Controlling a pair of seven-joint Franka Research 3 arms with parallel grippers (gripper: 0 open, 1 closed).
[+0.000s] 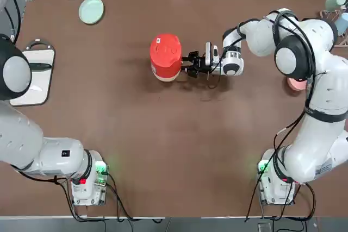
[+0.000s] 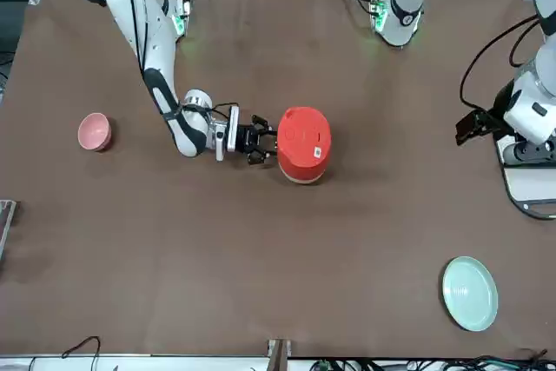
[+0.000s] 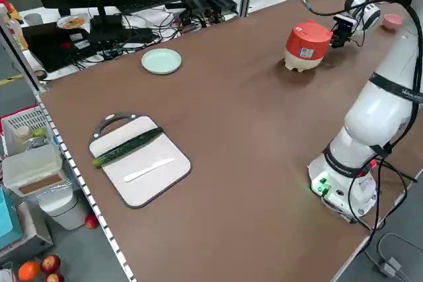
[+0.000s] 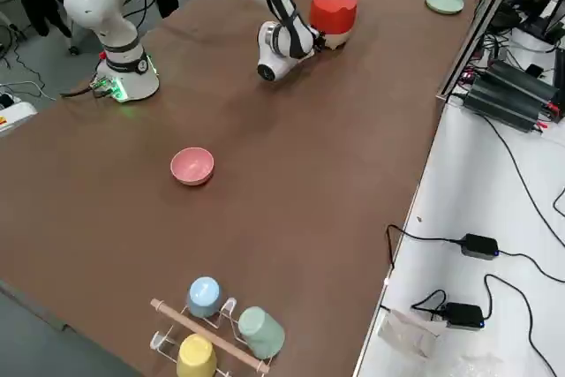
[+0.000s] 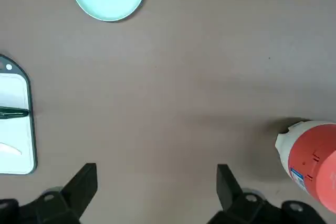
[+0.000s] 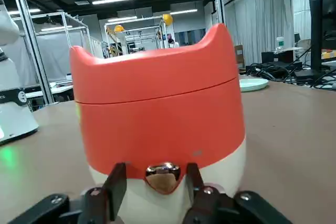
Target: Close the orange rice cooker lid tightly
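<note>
I have the right gripper [image 1: 191,64] low over the table [image 1: 163,150], level with the orange rice cooker [image 1: 165,58], just off its 3 o'clock side in the top view. Wrist level, aimed at the cooker wall. Jaws partly open, holding nothing; in the right wrist view the fingers [image 6: 116,182] bracket a shiny metal button or latch [image 6: 163,176] low on the body. My read: lined up to check or press that latch.

Cooker sits mid-table. The lid [image 6: 152,72] looks down, seam line even all round; can't tell if it's clicked tight.

Left gripper [image 5: 152,190] parked high toward 9 o'clock, jaws wide, empty.

Labels: white sticker [image 2: 317,152] on the lid, another on the cooker side [image 3: 305,51]; text unreadable.
</note>
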